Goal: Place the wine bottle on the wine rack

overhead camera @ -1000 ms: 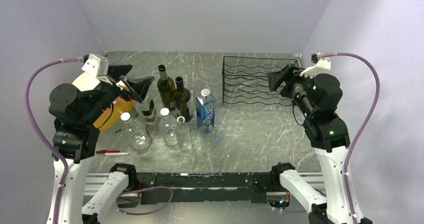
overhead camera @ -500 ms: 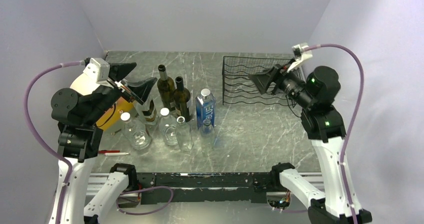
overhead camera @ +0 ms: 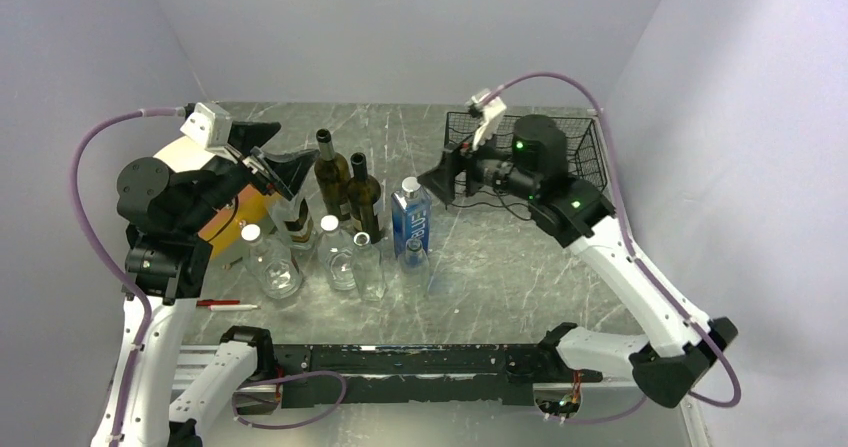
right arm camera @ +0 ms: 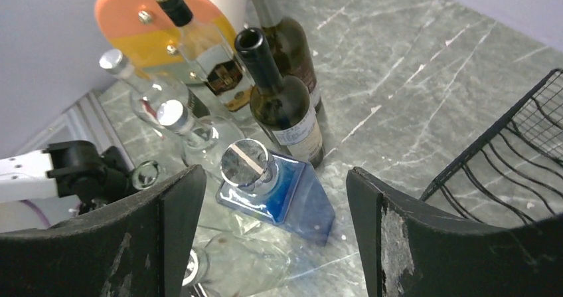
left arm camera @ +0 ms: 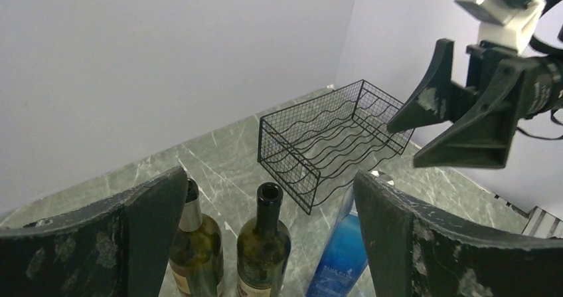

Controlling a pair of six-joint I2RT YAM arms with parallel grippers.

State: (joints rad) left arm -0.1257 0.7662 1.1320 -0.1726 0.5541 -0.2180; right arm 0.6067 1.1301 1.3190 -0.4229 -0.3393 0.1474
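Nothing of the task is done yet, as far as these views show. The black wire box-shaped wine rack (left arm camera: 325, 147) with its wavy tiers holds no bottle in any cradle that can be seen, though in the overhead view the right arm hides its middle. Two dark green glass wine bottles could be the one meant, and both stand upright on the grey marbled table (overhead camera: 520, 257), well to the left of the rack. The open-mouthed bottle (overhead camera: 365, 199) is the nearer of the two to the rack, and the other bottle (overhead camera: 330, 175) stands just beyond it. Between this pair and the rack stands a blue square-sided water bottle (overhead camera: 411, 217) with a silver cap. A cluster of clear glass bottles (overhead camera: 340, 255) sits left of the rack too, but nearer the arms' bases. The right gripper (overhead camera: 441, 179) hangs in the air just off the rack's left end, turned toward the bottles, with its jaws spread wide and nothing between them. Its wrist view looks down past the fingers onto the blue bottle's cap and the open-mouthed bottle. The left gripper (overhead camera: 272, 152) hovers above the bottle group on the side farthest from the rack, its jaws likewise wide apart and empty. The whole job is left to do: close on one wine bottle, lift it out from among its neighbours, carry it across to the rack, and lay it on its side in a wavy cradle. Which bottle and which arm are meant, I cannot tell.
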